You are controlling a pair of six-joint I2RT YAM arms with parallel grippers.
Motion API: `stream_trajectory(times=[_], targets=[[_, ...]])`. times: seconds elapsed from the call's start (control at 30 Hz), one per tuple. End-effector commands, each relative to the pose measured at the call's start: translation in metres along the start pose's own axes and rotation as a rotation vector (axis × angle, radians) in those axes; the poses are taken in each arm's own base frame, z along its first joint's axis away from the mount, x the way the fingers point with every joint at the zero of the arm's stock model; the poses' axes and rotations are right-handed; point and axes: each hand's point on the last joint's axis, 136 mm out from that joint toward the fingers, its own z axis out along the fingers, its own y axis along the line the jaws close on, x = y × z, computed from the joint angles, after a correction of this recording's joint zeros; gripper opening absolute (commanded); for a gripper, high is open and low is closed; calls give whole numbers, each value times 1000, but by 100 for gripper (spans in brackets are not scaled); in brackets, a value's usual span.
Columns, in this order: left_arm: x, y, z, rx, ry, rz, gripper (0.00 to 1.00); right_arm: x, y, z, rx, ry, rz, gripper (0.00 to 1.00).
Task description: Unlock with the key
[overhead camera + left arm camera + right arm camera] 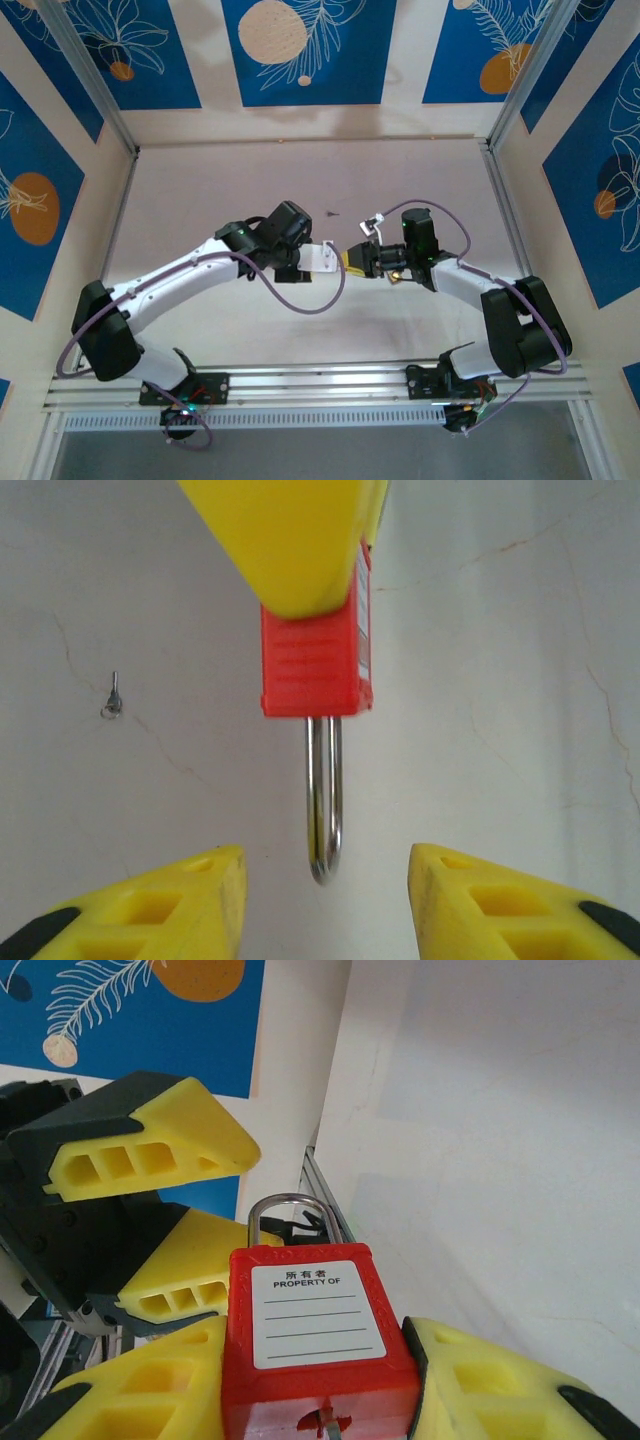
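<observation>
1. 1 red padlock [318,1330] is the landmark. It is held clear of the counter [500,680], its body pinched between the 2 yellow fingers [150,1385] of the right claw [320,1385], which press on it from opposite sides.
2. On the padlock's broad face sits 1 white label [316,1315], printed "PROPERTY OF" above 4 blank lines.
3. 1 steel shackle [322,790] projects from the end of the padlock farthest from the right claw. In the left wrist view both of its legs run into the red body.
4. The left claw [322,875] is spread. Its 2 yellow fingers stand 1 on each side of the shackle's bend, with a gap to the steel on both sides, so they grip nothing.
5. 1 small key [112,697] with a ring at 1 end lies flat on the counter, well apart from the padlock. In the left wrist view it is off to the left of the red body. In the top view it is a dark speck on the counter beyond the padlock, on the side away from the arm bases.
6. The 2 arms, the left arm [170,285] and the right arm [480,290], reach in from opposite sides of the padlock and meet at it over the middle of the counter.
</observation>
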Motion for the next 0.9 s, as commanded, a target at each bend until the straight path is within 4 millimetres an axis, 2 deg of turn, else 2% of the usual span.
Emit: stream_trajectory(times=[0.0,0.13,0.37,0.43,0.57,0.7,0.87], targets=[[-5,1,2,46,-13,-33,42,-1,9,4,-15,23,-34,25],[-6,1,5,65,-16,-41,38,1,8,6,-11,25,-37,25],[-3,-10,6,140,1,-48,22,1,4,6,0,16,-31,24],[-4,-10,7,150,3,-57,14,1,3,7,1,18,-28,24],[0,-10,9,146,17,-58,6,1,1,7,-1,18,-23,24],[1,-7,8,128,21,-37,0,0,2,6,0,13,-24,24],[5,-2,8,79,25,-15,0,-1,1,4,4,3,-23,24]])
